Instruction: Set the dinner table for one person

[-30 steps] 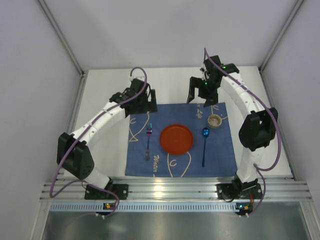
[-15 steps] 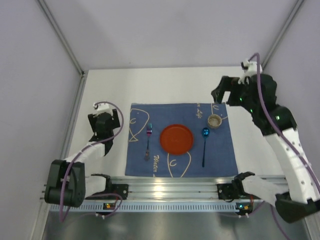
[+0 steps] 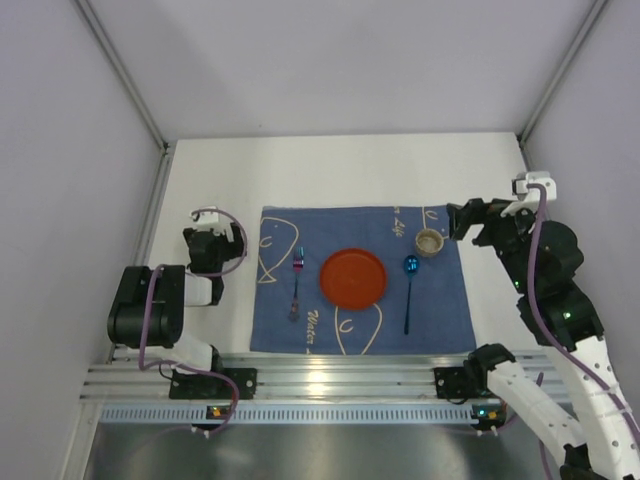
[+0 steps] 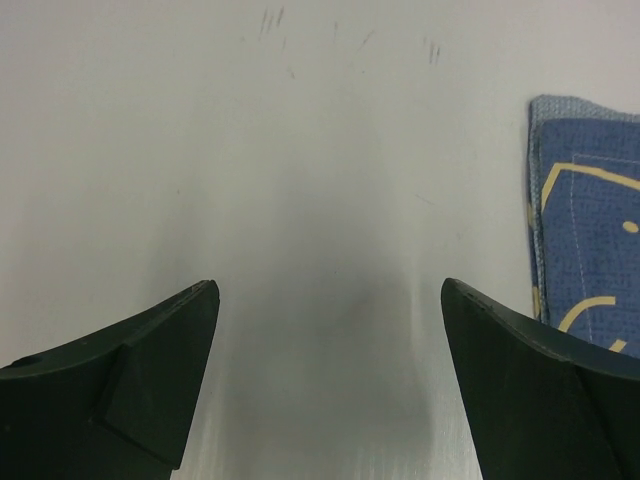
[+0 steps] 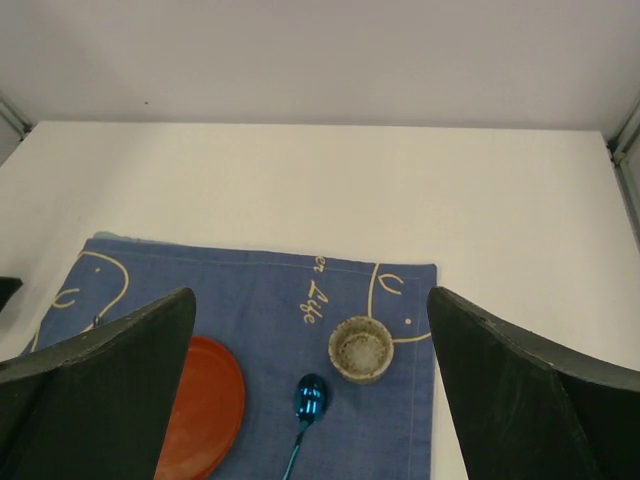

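The white dinner table (image 3: 340, 170) carries a dark blue cloth (image 3: 440, 300) with pale fish outlines. On the cloth lie a red plate (image 3: 353, 277), a fork (image 3: 297, 280) left of it, a blue spoon (image 3: 410, 290) right of it, and a small speckled cup (image 3: 429, 241) at the far right corner. My left gripper (image 3: 213, 232) is open and empty, low over bare table left of the cloth; in the left wrist view (image 4: 327, 290) the cloth's edge (image 4: 590, 250) shows at right. My right gripper (image 3: 462, 220) is open and empty, right of the cup. The right wrist view (image 5: 310, 295) shows the cup (image 5: 360, 348), spoon (image 5: 308, 398) and plate (image 5: 205, 405).
Grey walls enclose the table on the left, back and right. A metal rail (image 3: 340, 380) with both arm bases runs along the near edge. Bare tabletop (image 5: 300, 170) lies beyond the cloth.
Both arms have pulled back from the cloth's far edge. The left arm folded down to the left of the cloth; the right arm swung out to its right.
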Robot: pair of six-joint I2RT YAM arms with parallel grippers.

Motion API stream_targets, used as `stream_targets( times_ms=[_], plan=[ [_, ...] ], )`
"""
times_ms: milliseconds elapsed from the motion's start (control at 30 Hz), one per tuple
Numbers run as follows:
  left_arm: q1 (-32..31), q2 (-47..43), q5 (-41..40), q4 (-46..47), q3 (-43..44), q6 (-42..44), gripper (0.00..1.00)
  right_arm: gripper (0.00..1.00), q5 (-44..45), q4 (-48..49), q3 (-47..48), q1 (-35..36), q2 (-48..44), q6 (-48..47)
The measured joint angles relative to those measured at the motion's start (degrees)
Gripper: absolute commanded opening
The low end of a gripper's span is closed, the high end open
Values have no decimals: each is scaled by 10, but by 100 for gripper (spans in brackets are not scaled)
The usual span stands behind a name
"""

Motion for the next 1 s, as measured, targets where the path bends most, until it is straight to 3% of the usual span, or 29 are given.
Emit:
stream_targets(
  times_ms=[233,633,1000],
  plan=[
    [-1,0,15,72,-16,7,98,100,-41,43,-18,0,55,41],
    [-2,1,15,90,-19,14,98,100,-43,96,-53,0,99,94],
    [-2,1,15,90,-19,15,99,100,-31,47,-61,0,85,108]
  ],
)
